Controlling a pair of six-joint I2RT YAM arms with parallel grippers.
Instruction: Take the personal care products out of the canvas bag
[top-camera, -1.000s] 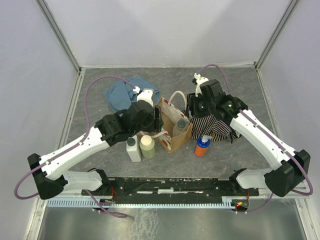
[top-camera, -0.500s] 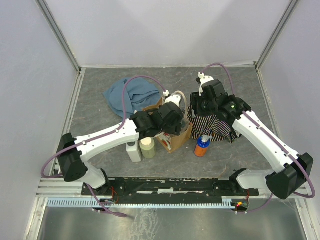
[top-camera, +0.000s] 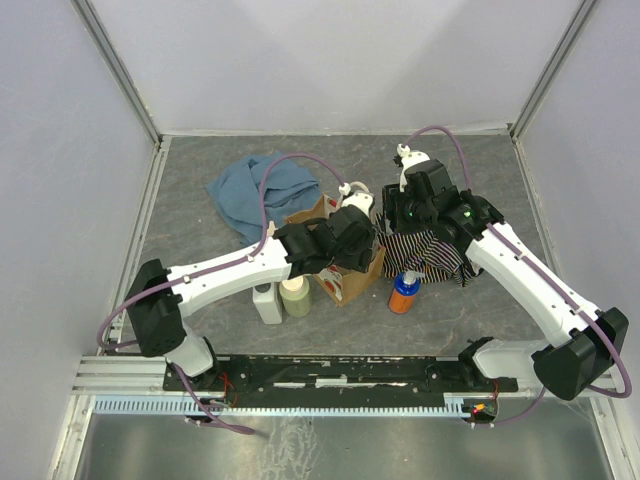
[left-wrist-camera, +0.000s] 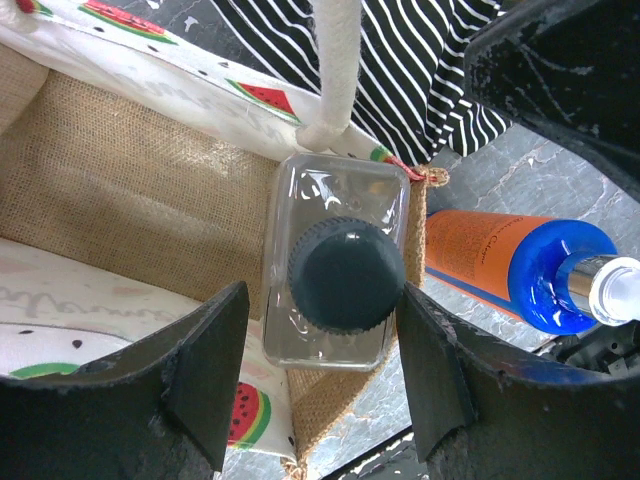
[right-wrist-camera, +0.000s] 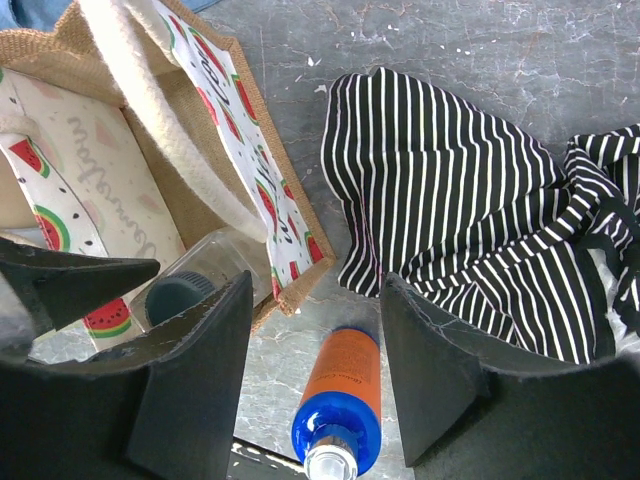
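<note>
Left gripper spread around grey-capped bottle in canvas bag corner, narrow gaps, right gripper spread empty at 2 o'clock.

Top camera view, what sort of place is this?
Probably a robot lab test cell: plain pale walls enclose a grey tabletop, with a white left arm and right arm bolted to a rail at its near edge.

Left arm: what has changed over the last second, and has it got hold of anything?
The left arm swung right, from beside the canvas bag to above it. The left gripper now straddles the grey-capped bottle inside, jaws open, nothing gripped. The right gripper barely moved, open beside the bag. The white bottle, beige bottle, blue-and-orange bottle, blue cloth and striped cloth stayed put.
</note>
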